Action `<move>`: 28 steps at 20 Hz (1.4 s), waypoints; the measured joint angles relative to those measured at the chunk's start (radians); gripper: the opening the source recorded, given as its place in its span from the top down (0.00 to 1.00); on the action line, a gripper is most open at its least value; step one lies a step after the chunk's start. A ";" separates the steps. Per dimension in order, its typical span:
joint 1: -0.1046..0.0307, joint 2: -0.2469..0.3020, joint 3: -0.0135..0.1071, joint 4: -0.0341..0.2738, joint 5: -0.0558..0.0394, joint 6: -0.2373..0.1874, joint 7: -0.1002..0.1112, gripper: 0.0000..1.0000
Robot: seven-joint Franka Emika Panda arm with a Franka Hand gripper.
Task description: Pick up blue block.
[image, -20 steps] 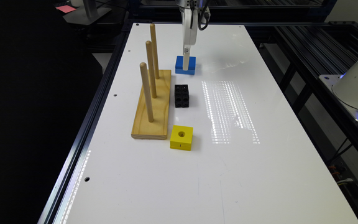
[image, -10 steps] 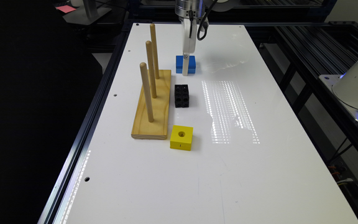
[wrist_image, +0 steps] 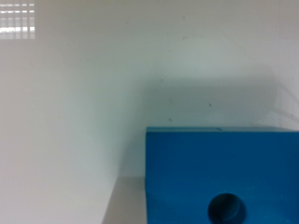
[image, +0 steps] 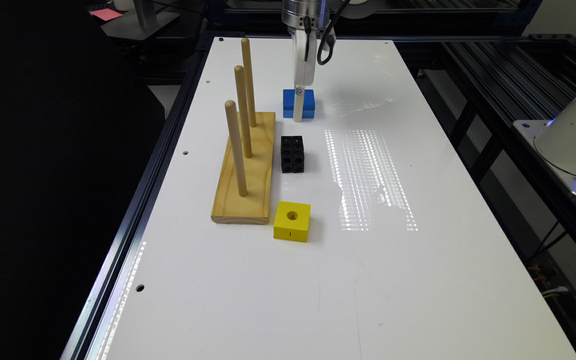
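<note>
At the far end of the white desk (image: 418, 280), the tool (image: 298, 112) now reaches down to the desk surface in front of the blue block (image: 308, 102), where a second ago it hung above the block's top. That descent suggests the approach is over and the grasp itself is the step in hand; the block has not left the desk.

From the exterior view, the block sits beyond the black studded cube (image: 292, 153), near the far end of the wooden peg board (image: 244, 180), with the yellow block (image: 292, 221) well nearer the camera. One white finger (image: 298, 105) crosses the block's near face; I cannot tell whether it presses on it.

Seen by the wrist camera, the blue block (wrist_image: 224, 163) fills one corner of the frame, its round hole (wrist_image: 226, 209) plainly visible, a detail hidden in the exterior view by the arm. The wrist picture also shows a pale grey strip beside the block's edge, too blurred to identify. Neither view shows how far apart the fingers stand, so whether the tool has closed on the block I cannot tell.
</note>
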 joint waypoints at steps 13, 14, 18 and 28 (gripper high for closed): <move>0.000 -0.151 0.000 -0.003 0.0003 -0.145 0.000 1.00; 0.000 -0.167 0.000 -0.004 0.0003 -0.162 0.000 1.00; 0.000 -0.221 0.000 -0.005 0.0005 -0.215 0.000 1.00; 0.000 -0.325 0.000 -0.005 0.0008 -0.315 0.000 1.00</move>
